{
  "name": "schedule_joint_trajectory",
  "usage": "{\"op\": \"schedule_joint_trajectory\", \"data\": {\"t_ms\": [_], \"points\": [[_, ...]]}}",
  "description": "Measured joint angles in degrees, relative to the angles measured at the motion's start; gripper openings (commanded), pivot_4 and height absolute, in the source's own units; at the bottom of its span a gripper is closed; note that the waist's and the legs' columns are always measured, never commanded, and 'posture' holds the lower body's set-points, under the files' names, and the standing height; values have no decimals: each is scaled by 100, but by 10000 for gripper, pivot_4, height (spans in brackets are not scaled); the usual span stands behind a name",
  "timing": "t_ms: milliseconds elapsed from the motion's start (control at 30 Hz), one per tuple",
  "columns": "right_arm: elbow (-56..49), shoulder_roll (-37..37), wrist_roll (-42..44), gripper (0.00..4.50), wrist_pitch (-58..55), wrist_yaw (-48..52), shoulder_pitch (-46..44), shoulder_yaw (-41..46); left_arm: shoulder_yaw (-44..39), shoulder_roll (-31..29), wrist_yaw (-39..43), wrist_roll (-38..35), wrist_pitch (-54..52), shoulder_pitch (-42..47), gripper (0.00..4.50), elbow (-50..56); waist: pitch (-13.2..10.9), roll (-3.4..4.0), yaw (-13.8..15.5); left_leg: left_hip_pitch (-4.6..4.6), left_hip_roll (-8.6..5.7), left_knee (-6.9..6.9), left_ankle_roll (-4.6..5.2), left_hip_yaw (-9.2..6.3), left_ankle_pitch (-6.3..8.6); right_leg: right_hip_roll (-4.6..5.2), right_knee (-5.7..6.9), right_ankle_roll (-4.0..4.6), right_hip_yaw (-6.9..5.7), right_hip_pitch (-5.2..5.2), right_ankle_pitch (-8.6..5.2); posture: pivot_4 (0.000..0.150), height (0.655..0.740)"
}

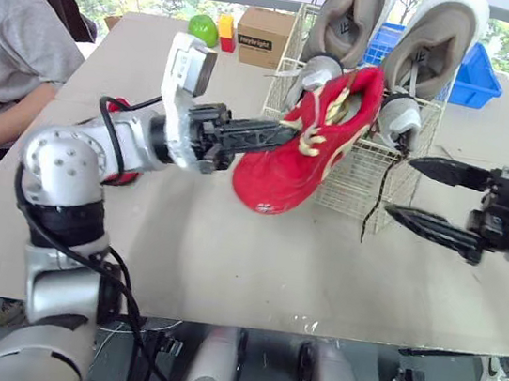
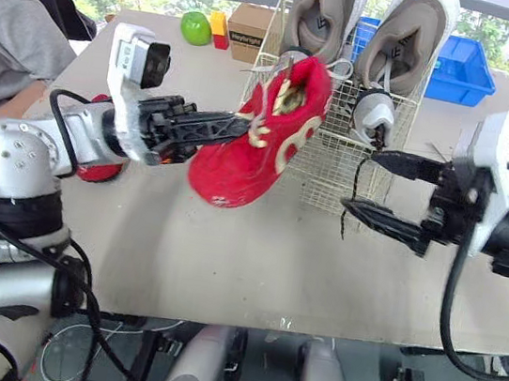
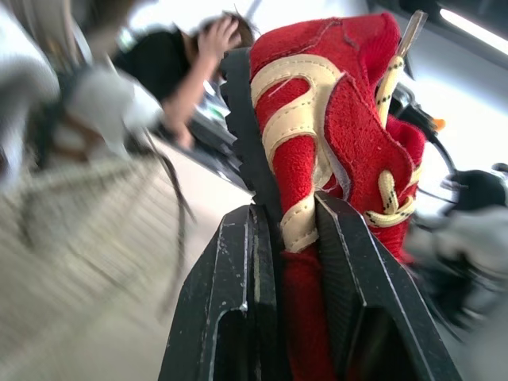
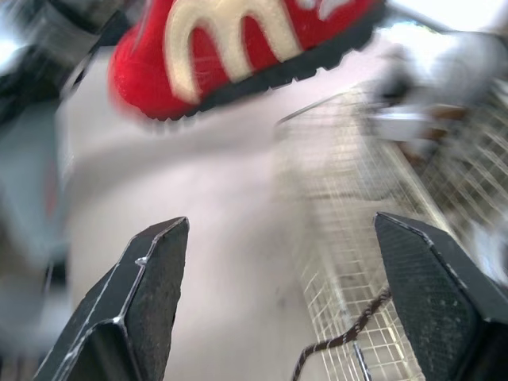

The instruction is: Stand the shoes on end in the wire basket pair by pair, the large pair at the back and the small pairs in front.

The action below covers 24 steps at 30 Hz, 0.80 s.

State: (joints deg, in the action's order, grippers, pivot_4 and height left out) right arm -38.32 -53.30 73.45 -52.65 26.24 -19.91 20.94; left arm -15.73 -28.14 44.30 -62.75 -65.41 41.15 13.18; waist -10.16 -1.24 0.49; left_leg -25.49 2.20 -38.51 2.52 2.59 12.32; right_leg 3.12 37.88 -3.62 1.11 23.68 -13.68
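Red shoe (image 1: 303, 150) pinched by its side in the closed left hand (image 1: 276, 135), lifted off the bench (image 1: 225, 262) just in front of the wire basket (image 1: 355, 181), presumably for tipping into the front space before the grey pair (image 1: 350, 14) at the basket's back. Long axis slanted: toe down and away from the basket, heel up by its front rim; right hand (image 1: 401, 186) open and empty, near the basket's front

Grey shoes (image 1: 354, 20) fill the wire basket's (image 1: 362, 177) back; the red shoe (image 1: 302, 155) blocks its front-left corner.
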Motion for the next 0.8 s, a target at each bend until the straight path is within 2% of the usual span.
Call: {"op": "schedule_joint_trajectory", "data": {"t_ms": [67,200,267,400,467,500,633,700,733,800], "points": [[6,526,620,36822,33,-1265,-254,-450,53,389,-387,323,624,-195,4580,366,0,1,-13,3,-1,1,-5,1,-4,-6,6,11,4,1,-4,1500,7400],[1,1084,1382,36822,276,-2803,-624,-965,389,525,-478,1040,1560,-749,4579,764,1,3,-18,-2,-2,8,-5,6,-4,-14,2,1,9,7,1,1500,7400],[-1,1161,1645,36822,380,-3283,-775,-1157,511,730,-612,1140,1771,-904,4578,805,1,2,29,-14,-1,7,-5,2,-3,-13,-3,-7,0,9,5,1500,7400],[-9,1168,1816,36822,448,-3552,-818,-1283,519,785,-713,1140,1922,-926,4578,847,1,1,41,-20,-3,5,-3,3,-3,-13,-11,-7,-6,8,6,1500,7400],[-6,1200,1946,31015,547,-3572,-798,-1350,518,789,-717,960,1926,-932,4577,871,1,1,18,-17,-2,5,-3,0,-3,-17,-10,-7,-4,8,5,1500,7400],[-6,1200,1950,30052,547,-3569,-791,-1362,516,790,-718,927,1925,-932,4577,871,1,1,17,-16,-1,5,-3,0,-3,-18,-9,-7,-4,8,5,1500,7400],[-42,1204,2000,13254,588,-3465,-756,-1437,517,656,-685,757,1861,-962,4577,870,1,1,14,-14,-1,5,-3,-1,-3,-25,-6,-7,-4,8,5,1500,7400],[-48,1204,2033,3368,589,-3452,-751,-1460,517,586,-656,756,1889,-993,4576,871,1,1,13,-14,-1,5,-3,-1,-3,-26,-6,-7,-5,8,5,1500,7400],[-50,1204,2055,806,596,-3449,-749,-1480,518,575,-655,756,1905,-999,4575,871,1,1,17,-14,0,5,-3,-1,-3,-26,-6,-7,-4,8,5,1500,7400],[-50,1203,2096,0,614,-3456,-746,-1511,552,492,-566,771,1990,-1011,4575,871,1,1,21,-15,0,5,-3,0,-3,-25,-7,-6,-5,8,4,1500,7400]]}}
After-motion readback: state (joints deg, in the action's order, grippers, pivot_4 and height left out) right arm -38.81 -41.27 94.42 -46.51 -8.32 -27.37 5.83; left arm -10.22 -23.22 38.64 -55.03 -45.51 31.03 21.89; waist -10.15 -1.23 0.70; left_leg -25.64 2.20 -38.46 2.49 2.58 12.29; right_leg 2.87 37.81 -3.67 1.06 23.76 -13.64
